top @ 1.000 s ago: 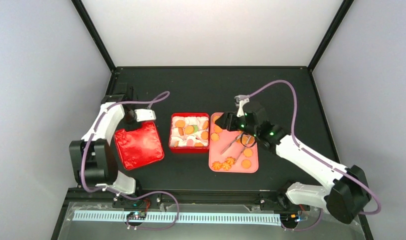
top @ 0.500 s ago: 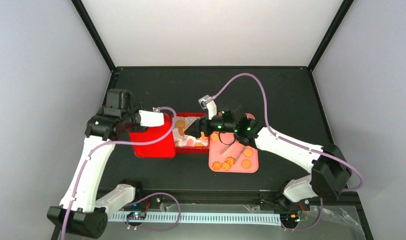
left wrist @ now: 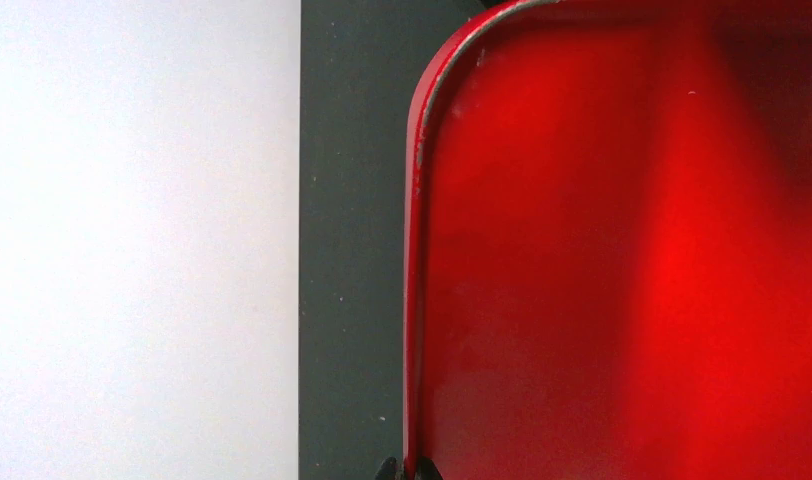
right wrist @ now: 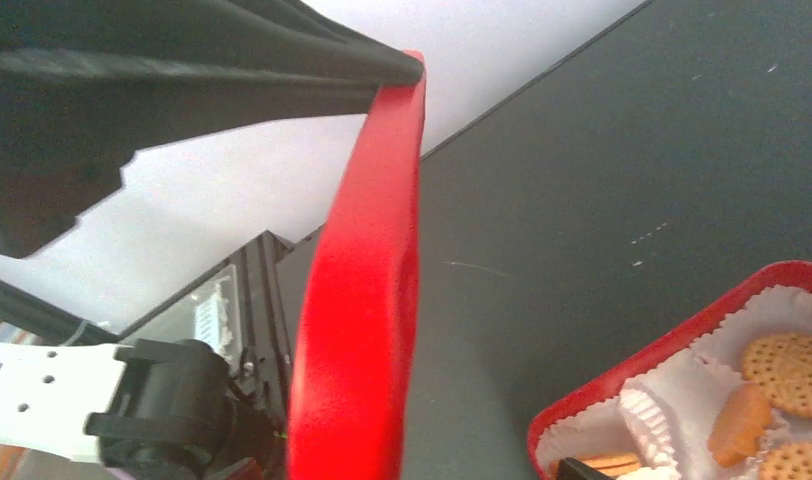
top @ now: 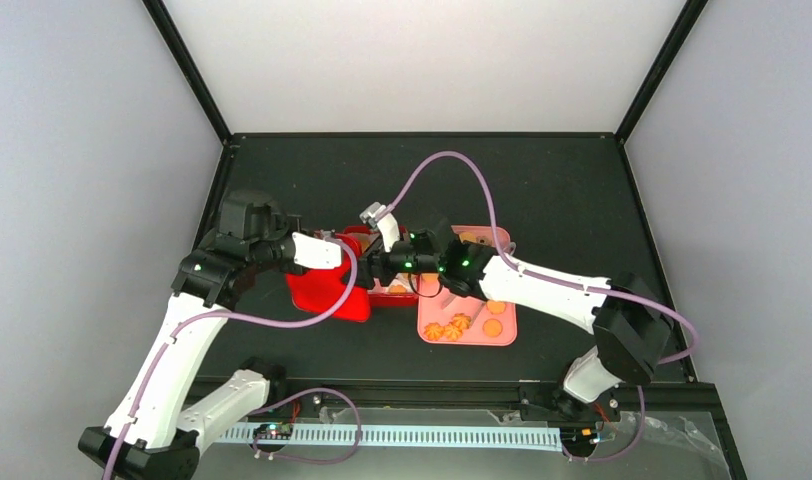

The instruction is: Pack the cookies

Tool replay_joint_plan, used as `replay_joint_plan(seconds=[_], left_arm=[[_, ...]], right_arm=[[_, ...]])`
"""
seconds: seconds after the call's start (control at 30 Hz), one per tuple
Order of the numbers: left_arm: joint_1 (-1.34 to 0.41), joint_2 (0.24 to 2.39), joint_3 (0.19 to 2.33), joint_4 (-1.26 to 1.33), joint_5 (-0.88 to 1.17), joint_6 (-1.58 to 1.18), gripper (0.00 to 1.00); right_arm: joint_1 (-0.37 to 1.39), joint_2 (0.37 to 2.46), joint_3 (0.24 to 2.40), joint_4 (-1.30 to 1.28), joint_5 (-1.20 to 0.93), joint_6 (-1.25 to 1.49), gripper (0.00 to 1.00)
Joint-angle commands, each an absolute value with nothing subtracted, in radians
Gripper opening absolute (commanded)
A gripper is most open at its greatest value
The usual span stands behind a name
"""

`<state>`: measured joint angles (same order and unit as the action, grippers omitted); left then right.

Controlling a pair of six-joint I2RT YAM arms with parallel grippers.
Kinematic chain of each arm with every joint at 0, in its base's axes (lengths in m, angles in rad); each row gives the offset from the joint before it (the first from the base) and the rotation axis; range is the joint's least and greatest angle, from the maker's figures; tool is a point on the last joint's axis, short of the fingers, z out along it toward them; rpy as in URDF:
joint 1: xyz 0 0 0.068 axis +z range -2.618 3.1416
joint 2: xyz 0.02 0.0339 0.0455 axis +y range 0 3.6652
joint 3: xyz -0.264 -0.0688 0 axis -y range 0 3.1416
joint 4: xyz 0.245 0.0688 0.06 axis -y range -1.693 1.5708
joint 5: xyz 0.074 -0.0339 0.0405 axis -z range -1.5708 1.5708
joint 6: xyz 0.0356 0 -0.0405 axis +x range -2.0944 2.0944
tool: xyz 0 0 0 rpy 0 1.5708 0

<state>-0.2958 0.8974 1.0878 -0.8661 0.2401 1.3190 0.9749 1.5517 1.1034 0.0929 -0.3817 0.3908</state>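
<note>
Top external view: left hand (left wrist: 405,468) pinches tilted red lid (left wrist: 632,260) at the tin's (right wrist: 622,385) left edge, right hand (top: 370,268) wide; lid should be levelled and squared before seating.

Red lid (top: 327,290), orange-golden cookies (top: 493,327)

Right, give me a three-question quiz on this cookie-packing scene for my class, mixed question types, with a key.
1. True or false: the left gripper is shut on the red lid.
2. Where do the unpacked cookies lie? A) on the pink tray B) on the bare table C) on the lid
3. Fill in: inside the red tin, cookies sit in white paper ____.
Key: 1 true; 2 A; 3 cups.
</note>
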Motion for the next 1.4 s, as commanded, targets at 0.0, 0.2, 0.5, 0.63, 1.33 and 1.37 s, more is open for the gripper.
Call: replay_joint_plan(seconds=[0.0, 0.2, 0.5, 0.63, 1.33, 1.37], left_arm=[[-0.317, 0.874, 1.101, -0.812, 0.254, 1.304, 0.01], [-0.327, 0.867, 1.100, -0.810, 0.220, 1.297, 0.02], [-0.335, 0.870, 1.098, -0.774, 0.196, 1.261, 0.04], [-0.347, 0.899, 1.135, -0.809, 0.173, 1.205, 0.25], [-0.300, 1.080, 1.061, -0.978, 0.089, 0.952, 0.65], [-0.288, 1.105, 1.034, -0.963, 0.061, 0.935, 0.66]], right_arm=[[0.992, 1.569, 1.117, 0.144, -0.306, 0.395, 0.73], [1.006, 1.529, 1.092, 0.145, -0.137, 0.400, 0.50], [1.019, 1.475, 1.109, 0.097, -0.021, 0.353, 0.29], [1.028, 1.473, 1.144, 0.050, 0.040, 0.315, 0.23], [1.029, 1.412, 1.099, 0.000, 0.187, 0.306, 0.10], [1.029, 1.402, 1.090, -0.001, 0.195, 0.311, 0.16]])
